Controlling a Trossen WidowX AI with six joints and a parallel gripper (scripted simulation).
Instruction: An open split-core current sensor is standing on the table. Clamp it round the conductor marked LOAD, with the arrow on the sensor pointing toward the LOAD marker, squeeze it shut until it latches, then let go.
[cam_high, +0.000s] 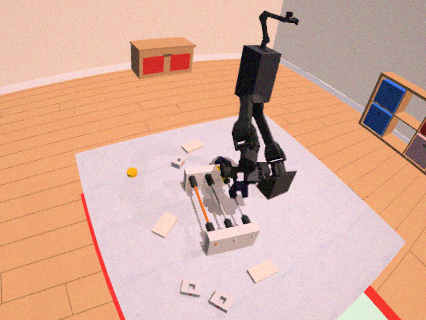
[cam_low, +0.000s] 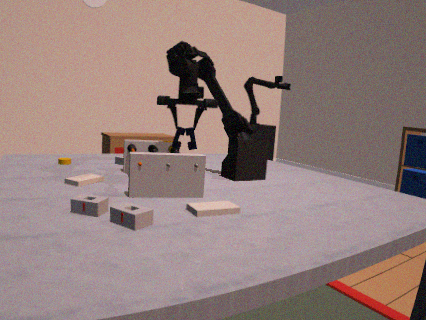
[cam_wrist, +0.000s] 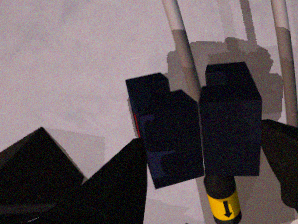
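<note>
The open sensor (cam_high: 239, 189) (cam_low: 191, 143) (cam_wrist: 230, 132) is dark blue, with two blocky halves side by side and a red mark on its left side. My gripper (cam_high: 240, 186) (cam_low: 184, 133) (cam_wrist: 201, 138) is shut on it, one finger outside each half, and holds it above the table. In the wrist view a grey conductor (cam_wrist: 181, 47) runs beneath the halves to a black end with a yellow band (cam_wrist: 218, 209) bearing an arrow. Whether the conductor sits inside the jaws is hidden. The sensor's own arrow cannot be made out.
The conductors, one orange (cam_high: 200, 203), span between a near end block (cam_high: 232, 239) (cam_low: 167, 177) and a far one (cam_high: 202, 173). Three notched grey blocks (cam_high: 190, 288) (cam_low: 131, 217), pale flat tiles (cam_high: 165, 224) (cam_low: 213, 208) and a yellow disc (cam_high: 132, 172) (cam_low: 64, 161) lie around them.
</note>
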